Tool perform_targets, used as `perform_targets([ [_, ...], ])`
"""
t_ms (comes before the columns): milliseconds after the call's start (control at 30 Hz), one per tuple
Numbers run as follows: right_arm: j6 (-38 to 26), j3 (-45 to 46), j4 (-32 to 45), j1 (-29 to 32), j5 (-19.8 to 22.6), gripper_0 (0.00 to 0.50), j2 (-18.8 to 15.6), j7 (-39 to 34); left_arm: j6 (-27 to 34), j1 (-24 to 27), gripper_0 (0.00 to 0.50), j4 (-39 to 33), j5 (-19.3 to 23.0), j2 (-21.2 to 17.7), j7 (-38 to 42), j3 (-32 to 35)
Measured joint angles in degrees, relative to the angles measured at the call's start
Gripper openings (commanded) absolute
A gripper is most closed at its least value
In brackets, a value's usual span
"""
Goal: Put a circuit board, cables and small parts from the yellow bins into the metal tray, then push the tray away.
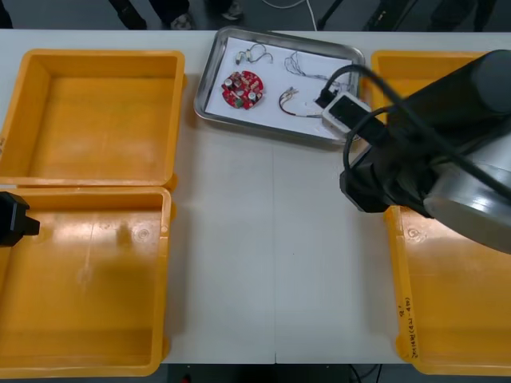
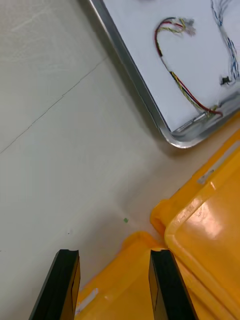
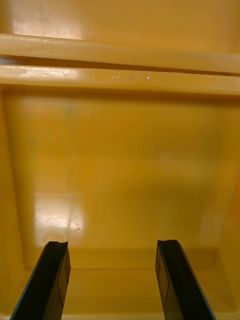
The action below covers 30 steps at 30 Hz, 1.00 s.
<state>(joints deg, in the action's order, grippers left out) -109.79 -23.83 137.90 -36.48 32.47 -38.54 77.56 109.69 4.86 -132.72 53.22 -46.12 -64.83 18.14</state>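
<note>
The metal tray [image 1: 209,81] sits at the table's far edge, white inside. In it lie a round red circuit board [image 1: 243,88], a red and yellow cable [image 1: 291,101], a twisted blue and white cable [image 1: 307,65] and a small cable piece [image 1: 255,53]. My right arm hangs over the gap between the tray and the right yellow bins [image 1: 447,295]. Its gripper [image 2: 114,285] is open above the bin rim [image 2: 165,235], short of the tray's near corner [image 2: 180,139], with the red and yellow cable [image 2: 177,75] beyond. My left gripper [image 3: 112,280] is open over the near left bin's floor [image 3: 120,165].
The left yellow bins [image 1: 96,112] show bare floors. Bare table [image 1: 271,255] runs between the left and right bins, from the tray back to the near edge. Shoes of people show beyond the far edge.
</note>
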Motion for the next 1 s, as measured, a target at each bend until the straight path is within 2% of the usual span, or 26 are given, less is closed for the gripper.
perform_targets([
  [100, 0.0, 4.9, 1.5, 3.3, 2.4, 0.398, -1.6, -6.1, 0.0, 0.0, 0.500, 0.0, 0.0, 0.0, 0.0, 0.0],
  [267, 0.0, 13.9, 1.8, 8.8, 6.2, 0.400, -3.9, -8.6, 0.0, 0.0, 0.500, 0.0, 0.0, 0.0, 0.0, 0.0],
  [433, 0.0, 23.4, 0.9, 14.2, 9.4, 0.400, -4.9, -17.5, 0.0, -0.1, 0.500, 0.0, 0.0, 0.0, 0.0, 0.0],
  [767, 0.0, 36.8, -7.5, 19.4, 15.1, 0.400, -5.1, -18.1, 0.0, -0.1, 0.500, 0.0, 0.0, 0.0, 0.0, 0.0],
  [900, 0.0, 40.2, -11.2, 20.1, 15.9, 0.400, -5.1, -18.0, 0.0, -0.1, 0.500, 0.0, 0.0, 0.0, 0.0, 0.0],
  [933, 0.0, 40.7, -12.0, 20.2, 15.9, 0.412, -5.1, -18.0, 0.0, -0.1, 0.500, 0.0, 0.0, 0.0, 0.0, 0.0],
  [967, 0.0, 41.1, -12.7, 20.2, 15.9, 0.464, -5.1, -17.9, 0.0, -0.1, 0.500, 0.0, 0.0, 0.0, 0.0, 0.0],
  [1000, 0.0, 41.3, -13.4, 20.2, 15.8, 0.481, -5.1, -17.7, 0.0, -0.1, 0.500, 0.0, 0.0, 0.0, 0.0, 0.0],
])
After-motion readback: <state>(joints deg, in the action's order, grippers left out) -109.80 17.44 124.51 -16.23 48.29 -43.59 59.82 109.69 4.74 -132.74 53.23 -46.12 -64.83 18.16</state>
